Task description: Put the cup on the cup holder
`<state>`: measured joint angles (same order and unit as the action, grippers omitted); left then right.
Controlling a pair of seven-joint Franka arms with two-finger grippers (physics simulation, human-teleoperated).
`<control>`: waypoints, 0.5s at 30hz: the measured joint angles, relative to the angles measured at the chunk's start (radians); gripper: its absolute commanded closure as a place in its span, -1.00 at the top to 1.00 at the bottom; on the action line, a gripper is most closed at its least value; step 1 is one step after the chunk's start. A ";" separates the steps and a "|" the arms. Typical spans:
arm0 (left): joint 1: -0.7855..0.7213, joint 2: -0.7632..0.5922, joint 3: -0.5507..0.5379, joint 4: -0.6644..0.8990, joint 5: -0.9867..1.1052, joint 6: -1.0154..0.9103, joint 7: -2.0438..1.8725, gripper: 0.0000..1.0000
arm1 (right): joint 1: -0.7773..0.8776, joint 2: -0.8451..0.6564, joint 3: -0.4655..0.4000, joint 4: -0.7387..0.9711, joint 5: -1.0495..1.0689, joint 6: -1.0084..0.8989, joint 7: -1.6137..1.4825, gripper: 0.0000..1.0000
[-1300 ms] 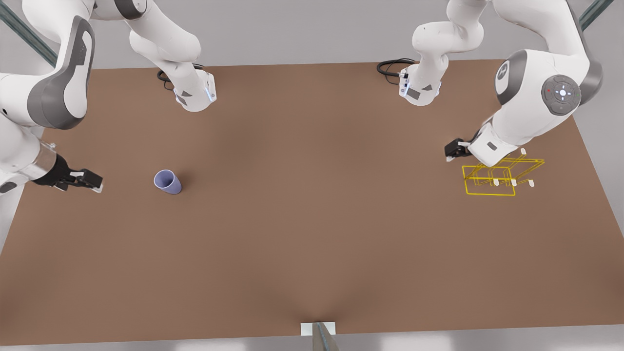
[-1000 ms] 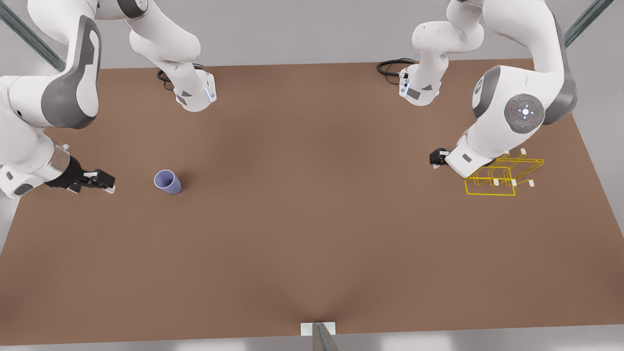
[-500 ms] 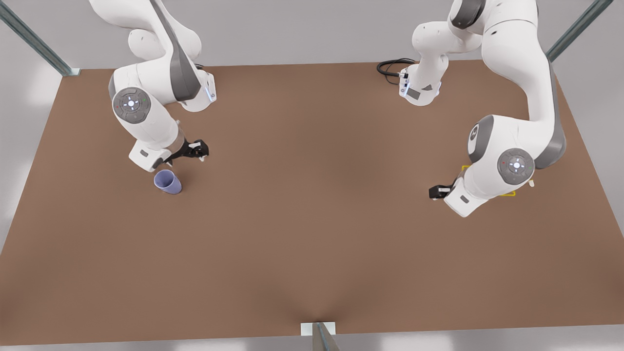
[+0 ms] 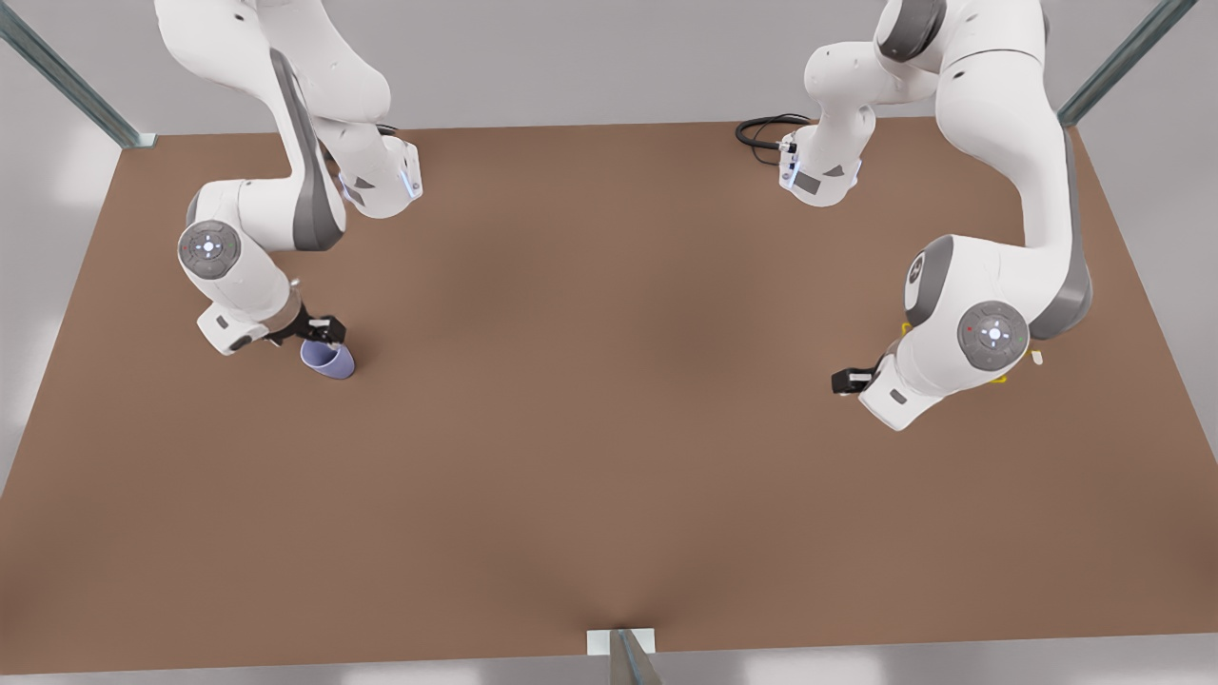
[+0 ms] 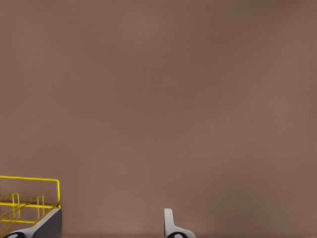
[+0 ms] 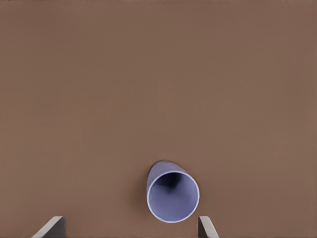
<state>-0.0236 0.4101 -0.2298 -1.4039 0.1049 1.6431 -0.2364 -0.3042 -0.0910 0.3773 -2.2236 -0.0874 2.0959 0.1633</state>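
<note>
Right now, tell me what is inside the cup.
Nothing shows inside the cup: the right wrist view looks into its open mouth and sees only lavender wall. The very bottom is in shadow. The right end effector hovers above it, open.

Brown table [image 4: 609, 428] bearing cup [image 4: 331, 361], cup holder [image 5: 29, 198]

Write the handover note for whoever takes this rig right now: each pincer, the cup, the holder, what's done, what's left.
Right pincer: open, above the cup, fingertips apart either side of its rim, not gripping.
Left pincer: open, empty, beside the cup holder, waiting.
Cup: upright on the table, on the front view's left.
Cup holder: on the front view's right, mostly hidden behind the left arm.
Done: right arm lined up over the cup.
Left: grasp, lift, carry across, place on the holder.
</note>
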 measured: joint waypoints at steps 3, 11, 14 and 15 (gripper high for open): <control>0.000 0.008 0.000 0.001 0.002 0.000 -0.003 1.00 | 0.023 0.008 0.000 -0.028 -0.004 0.049 -0.009 1.00; 0.009 0.014 0.004 0.003 0.007 -0.003 -0.010 1.00 | 0.026 -0.013 0.001 -0.135 -0.007 0.144 -0.045 1.00; 0.010 0.013 0.006 0.004 0.008 -0.005 -0.011 1.00 | 0.004 -0.001 0.000 -0.151 -0.004 0.171 -0.069 1.00; 0.010 0.013 0.005 0.004 0.011 -0.005 -0.012 1.00 | -0.012 0.008 -0.001 -0.155 -0.001 0.177 -0.078 1.00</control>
<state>-0.0138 0.4233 -0.2244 -1.3996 0.1157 1.6381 -0.2482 -0.3162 -0.0832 0.3767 -2.3783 -0.0881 2.2730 0.0856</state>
